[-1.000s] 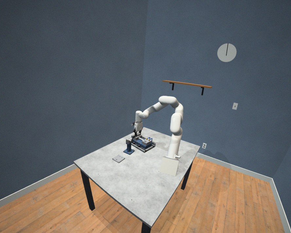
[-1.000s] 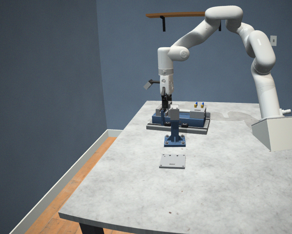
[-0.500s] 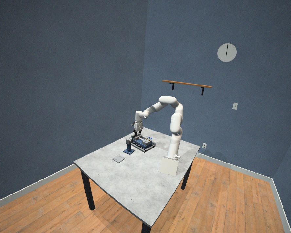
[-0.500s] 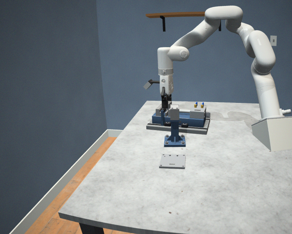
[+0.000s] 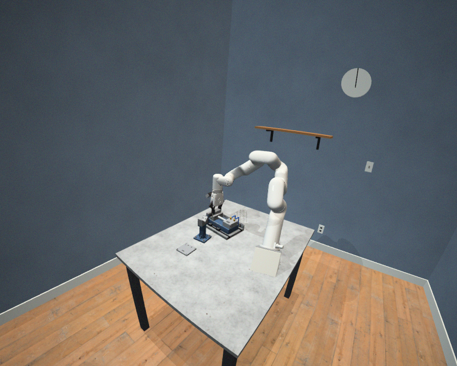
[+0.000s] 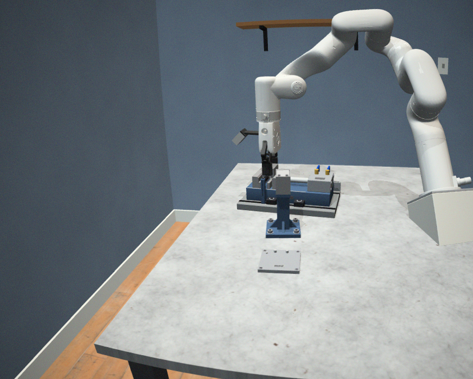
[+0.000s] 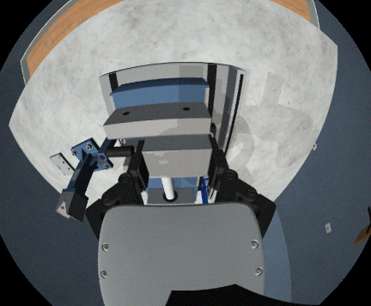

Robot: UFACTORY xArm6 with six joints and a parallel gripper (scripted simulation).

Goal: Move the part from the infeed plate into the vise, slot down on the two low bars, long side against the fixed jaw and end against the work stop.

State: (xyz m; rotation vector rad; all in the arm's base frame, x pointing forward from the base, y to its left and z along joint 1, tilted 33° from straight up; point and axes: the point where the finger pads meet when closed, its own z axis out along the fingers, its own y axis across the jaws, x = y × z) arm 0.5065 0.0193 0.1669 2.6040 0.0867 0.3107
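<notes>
From where I stand the white arm reaches over the grey table [image 6: 236, 318] and hangs straight down over the vise [image 6: 287, 195], its gripper [image 6: 268, 164] clamped on the part [image 7: 175, 159], a grey block held down between the vise jaws. Looking along the wrist, the block's long axis runs across the span between the black fingers, parallel to the fixed jaw [image 7: 156, 121] just beyond it; whether the two touch I cannot tell, nor which way the milled slot faces. That close view also shows the air cylinder's white rod [image 7: 167, 190] under the block and the work stop [image 7: 119, 149], a short dark rod pointing in from the left, its tip just beside the block's end. From the side view the block itself is mostly hidden behind the V-block [image 6: 282, 204] on its blue post, which carries nothing in its notch. The infeed plate [image 6: 279, 260] lies flat and bare, nearer the table's front edge, well apart from the vise. High up, a wooden wall shelf [image 5: 293, 131] and a clock [image 5: 356, 82] show on the wall.
</notes>
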